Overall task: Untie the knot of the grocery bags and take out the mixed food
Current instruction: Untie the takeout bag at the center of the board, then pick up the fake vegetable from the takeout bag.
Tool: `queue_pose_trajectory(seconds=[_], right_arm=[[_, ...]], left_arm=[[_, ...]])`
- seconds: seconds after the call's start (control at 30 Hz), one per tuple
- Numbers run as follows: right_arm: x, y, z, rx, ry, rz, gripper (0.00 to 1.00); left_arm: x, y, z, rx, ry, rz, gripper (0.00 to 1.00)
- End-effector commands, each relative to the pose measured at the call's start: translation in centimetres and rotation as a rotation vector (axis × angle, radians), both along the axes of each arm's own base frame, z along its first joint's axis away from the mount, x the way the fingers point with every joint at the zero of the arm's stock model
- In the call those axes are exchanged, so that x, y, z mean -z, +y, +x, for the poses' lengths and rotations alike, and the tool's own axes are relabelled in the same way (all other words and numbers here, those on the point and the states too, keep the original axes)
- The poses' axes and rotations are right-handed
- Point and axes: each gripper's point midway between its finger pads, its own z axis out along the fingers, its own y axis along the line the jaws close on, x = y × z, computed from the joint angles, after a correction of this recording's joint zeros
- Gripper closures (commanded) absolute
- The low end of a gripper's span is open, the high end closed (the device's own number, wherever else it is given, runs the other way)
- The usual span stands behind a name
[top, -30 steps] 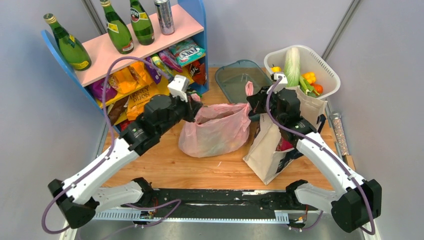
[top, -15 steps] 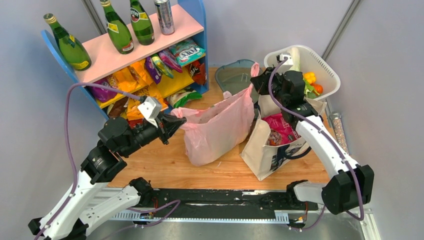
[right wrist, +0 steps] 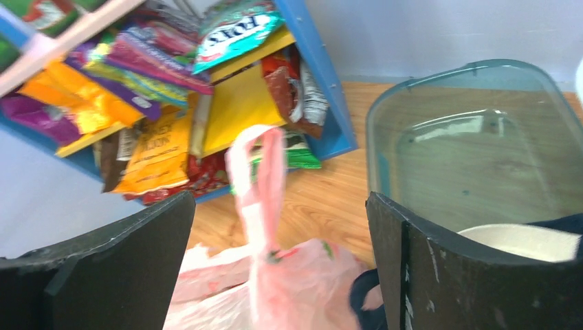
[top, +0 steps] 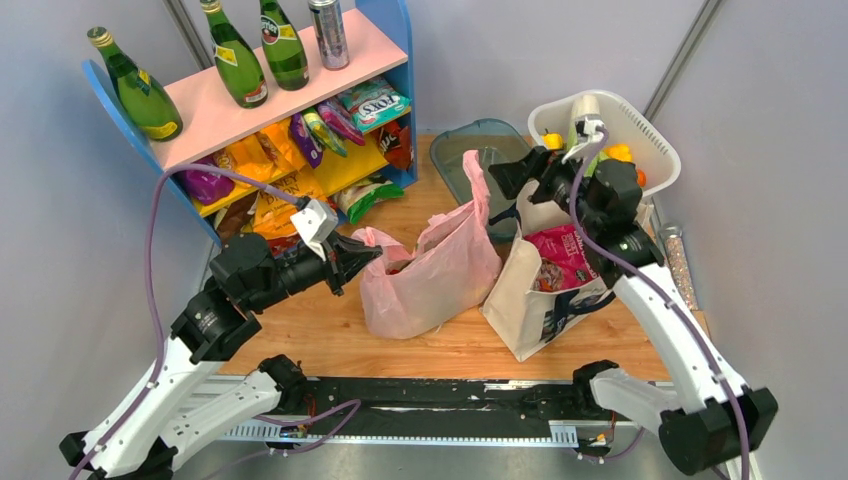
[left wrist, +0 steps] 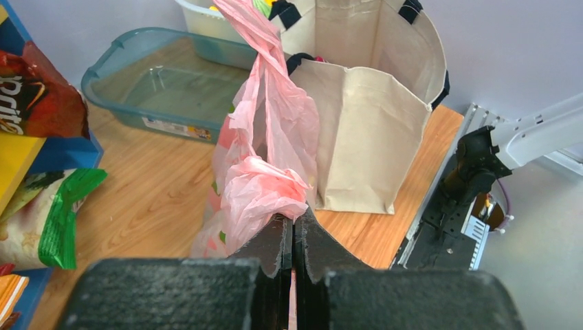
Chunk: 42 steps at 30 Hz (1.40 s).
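The left tool [left wrist: 293, 234] pinches one bunched handle [left wrist: 265, 192] of the pink bag [top: 430, 275], which stands on the desk [top: 330, 330] just beside the tote [top: 535, 300]. The right tool [right wrist: 278, 213] gapes wide, just clear of the other handle [right wrist: 258, 179]; the bag's contents are hidden.

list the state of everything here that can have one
pink bag, untied, mouth loosely open
left claw, shut on pink bag
right claw, open, empty
canvas tote, upright, open
magenta packet, inside canvas tote
teal bin, upright, empty
white basket, upright, partly filled
green bottles, upright
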Motion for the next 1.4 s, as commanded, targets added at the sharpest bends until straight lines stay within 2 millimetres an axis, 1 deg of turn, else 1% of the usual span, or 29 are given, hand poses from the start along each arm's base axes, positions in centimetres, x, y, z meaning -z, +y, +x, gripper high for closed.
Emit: queue_pose_trajectory(seconds=[0.0,0.07,0.13,0.27,0.33,0.4,0.5,0.63,0.73,0.8,0.87,0.97,1.03,1.13,1.2,1.3,1.37], right_arm=[[-0.4,1.1,-4.2,-0.056,0.034,0.073,0.04],[-0.1,1.6,-5.7,-0.066,0.052,0.081,0.03],[0.5,2.5,-7.0,-0.086,0.075,0.075,0.04],[0.6,5.8,-10.0,-0.182,0.100,0.088,0.07],[1.1,7.5,-10.8,-0.212,0.108,0.079,0.09],[2.2,9.2,-11.1,-0.236,0.120,0.055,0.14],[3.7,11.1,-10.8,-0.263,0.141,0.017,0.26],[5.3,13.0,-10.3,-0.285,0.143,-0.032,0.42],[6.9,14.0,-9.4,-0.277,0.144,-0.076,0.47],[8.0,14.1,-8.3,-0.233,0.148,-0.113,0.49],[8.8,14.4,-7.5,-0.206,0.152,-0.146,0.51],[10.3,14.4,-7.1,-0.165,0.155,-0.199,0.49],[11.7,14.2,-7.1,-0.143,0.180,-0.232,0.48],[13.9,13.1,-7.7,-0.111,0.244,-0.276,0.47],[15.6,12.0,-8.5,-0.086,0.298,-0.308,0.45],[18.4,9.8,-10.0,-0.042,0.392,-0.348,0.41],[19.9,8.2,-11.0,-0.010,0.443,-0.362,0.37]], left_arm=[[-1.3,-0.5,0.1,0.029,-0.060,-0.029,1.00],[-1.1,-0.6,0.2,0.028,-0.060,-0.026,1.00],[-0.8,-0.4,0.4,0.012,-0.059,-0.018,1.00],[-0.3,-0.1,0.7,-0.007,-0.055,0.002,1.00],[-0.2,-0.1,0.6,-0.006,-0.055,0.000,1.00],[-0.3,-0.1,0.6,-0.007,-0.055,-0.007,1.00],[-0.4,0.1,0.5,-0.013,-0.056,-0.014,1.00],[-0.3,0.4,0.4,-0.024,-0.056,-0.014,1.00],[-0.3,0.6,0.3,-0.031,-0.056,-0.020,1.00],[-0.2,0.7,0.2,-0.033,-0.054,-0.022,1.00],[-0.1,0.9,0.2,-0.038,-0.051,-0.019,1.00],[0.0,1.2,0.3,-0.057,-0.048,-0.015,1.00],[0.0,1.7,0.7,-0.096,-0.049,-0.013,1.00],[0.2,2.8,1.3,-0.168,-0.035,-0.010,1.00],[0.3,3.7,1.8,-0.231,-0.023,-0.007,1.00],[0.5,5.4,2.5,-0.335,0.001,0.004,1.00],[0.7,6.0,2.6,-0.363,0.017,0.010,1.00]])
